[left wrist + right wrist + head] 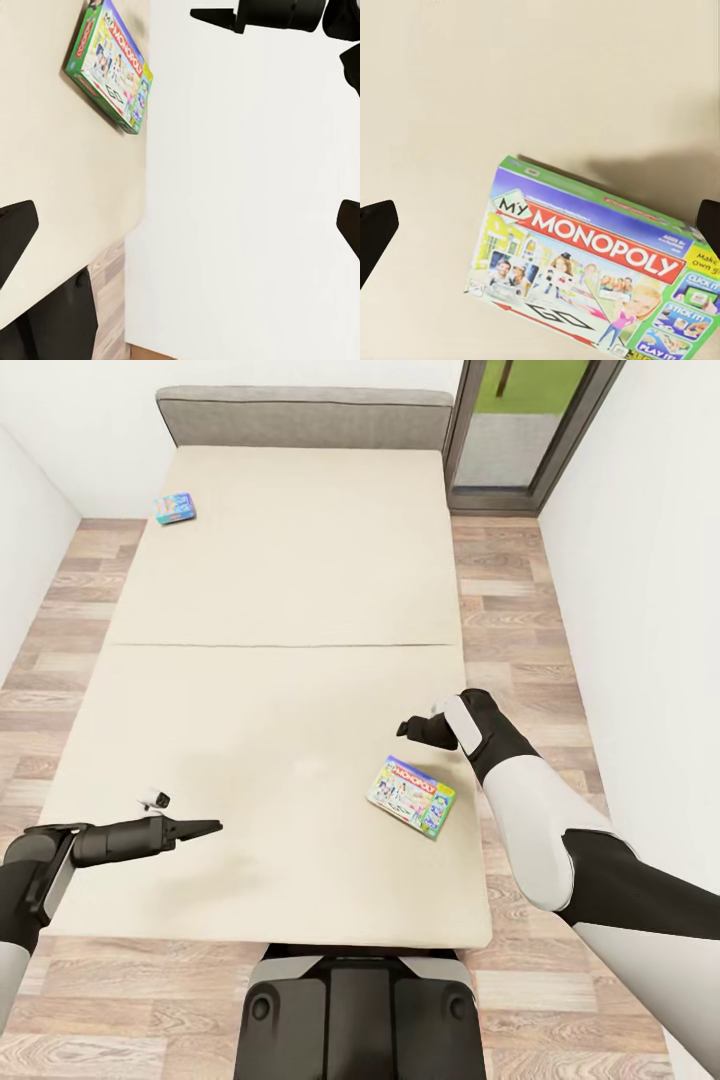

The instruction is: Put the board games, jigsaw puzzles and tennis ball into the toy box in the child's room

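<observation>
A green-edged Monopoly board game (411, 796) lies flat on the beige bed (280, 590), near its front right corner. My right gripper (410, 728) hovers open just above and behind it. In the right wrist view the box (592, 262) sits between and below the widely spread fingertips (375, 232). A blue board game (175, 508) rests far off at the bed's back left. My left gripper (205, 827) is open over the front left of the mattress, pointing right, with nothing in it. Its wrist view catches the Monopoly box (109, 64) and the right gripper (255, 13).
The bed's grey headboard (305, 415) stands against the back wall. A glass door (530, 430) is at the back right. Strips of wooden floor (520, 620) run along both sides, with white walls close by. My dark base (360, 1010) touches the bed's front edge.
</observation>
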`<state>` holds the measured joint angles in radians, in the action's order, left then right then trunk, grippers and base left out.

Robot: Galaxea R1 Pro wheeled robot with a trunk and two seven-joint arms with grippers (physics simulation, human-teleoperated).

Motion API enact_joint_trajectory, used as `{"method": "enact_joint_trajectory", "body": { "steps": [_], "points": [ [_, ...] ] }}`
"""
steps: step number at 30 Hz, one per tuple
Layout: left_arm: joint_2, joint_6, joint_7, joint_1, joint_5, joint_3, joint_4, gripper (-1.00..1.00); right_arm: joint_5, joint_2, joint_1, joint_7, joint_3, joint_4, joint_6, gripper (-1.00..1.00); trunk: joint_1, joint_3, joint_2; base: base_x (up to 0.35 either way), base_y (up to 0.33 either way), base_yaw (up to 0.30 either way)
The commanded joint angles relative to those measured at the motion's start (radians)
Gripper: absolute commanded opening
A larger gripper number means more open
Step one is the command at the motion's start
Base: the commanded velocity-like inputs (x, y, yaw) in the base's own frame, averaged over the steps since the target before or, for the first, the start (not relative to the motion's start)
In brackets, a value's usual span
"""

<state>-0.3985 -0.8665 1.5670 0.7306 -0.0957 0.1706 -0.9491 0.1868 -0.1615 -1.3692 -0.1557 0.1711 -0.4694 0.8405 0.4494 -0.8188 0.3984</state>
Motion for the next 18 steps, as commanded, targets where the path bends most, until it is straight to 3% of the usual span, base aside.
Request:
{"method": "enact_joint_trajectory", "body": {
  "steps": [1, 18],
  "points": [
    [0.0, -0.011, 0.004, 0.001, 0.0, 0.0, -0.001, 1.0, 0.01, -0.001, -0.001, -0.014, 0.004, -0.001, 0.002, 1.0, 0.001, -0.001, 0.002, 0.0, 0.0, 0.0],
    [-0.002, -0.011, 0.004, 0.001, 0.001, -0.001, -0.002, 1.0, 0.014, -0.002, -0.001, -0.04, 0.005, -0.002, 0.0, 1.0, 0.001, -0.002, 0.002, 0.0, 0.0, 0.0]
  ]
}}
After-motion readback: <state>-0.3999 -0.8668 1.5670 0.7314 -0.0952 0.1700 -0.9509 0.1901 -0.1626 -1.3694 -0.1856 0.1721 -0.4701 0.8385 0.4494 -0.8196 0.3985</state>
